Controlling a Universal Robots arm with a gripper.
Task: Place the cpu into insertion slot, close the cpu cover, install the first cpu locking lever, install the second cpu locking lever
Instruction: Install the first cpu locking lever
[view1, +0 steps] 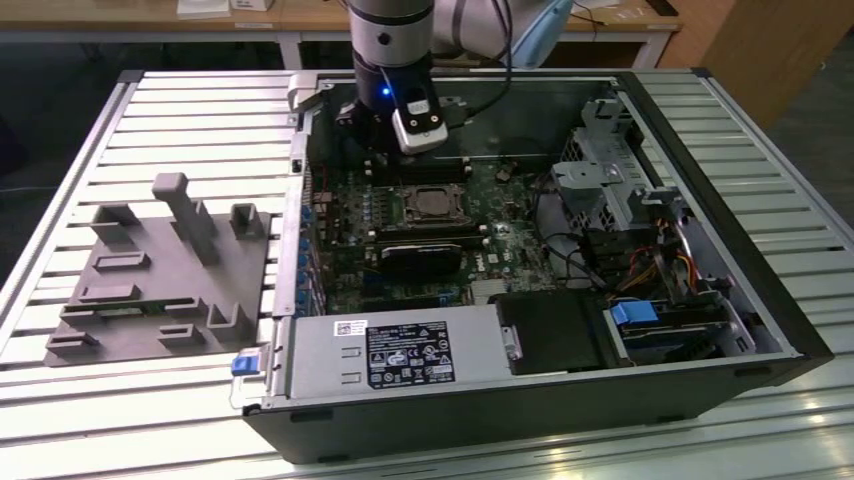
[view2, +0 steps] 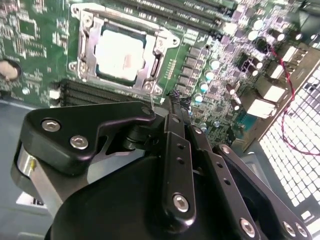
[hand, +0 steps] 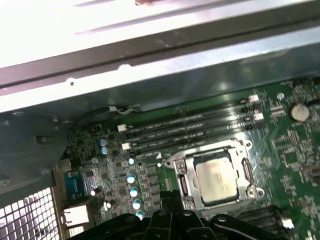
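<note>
A ribbed grey metal table (view1: 160, 110) is seen carrying an open black steel computer case (view1: 747, 290), in which a green circuit board (view2: 30, 30) lies flat. Over the board, near the socket, the black angular gripper (view2: 172, 100) is held with its fingers drawn together on nothing. The square, shiny-rimmed insertion slot (view2: 87, 20) is occupied: the thin silver cpu cover (view2: 150, 62) is laid down as 1 frame around the flat, pale, matte-faced cpu (view2: 119, 54).
</note>
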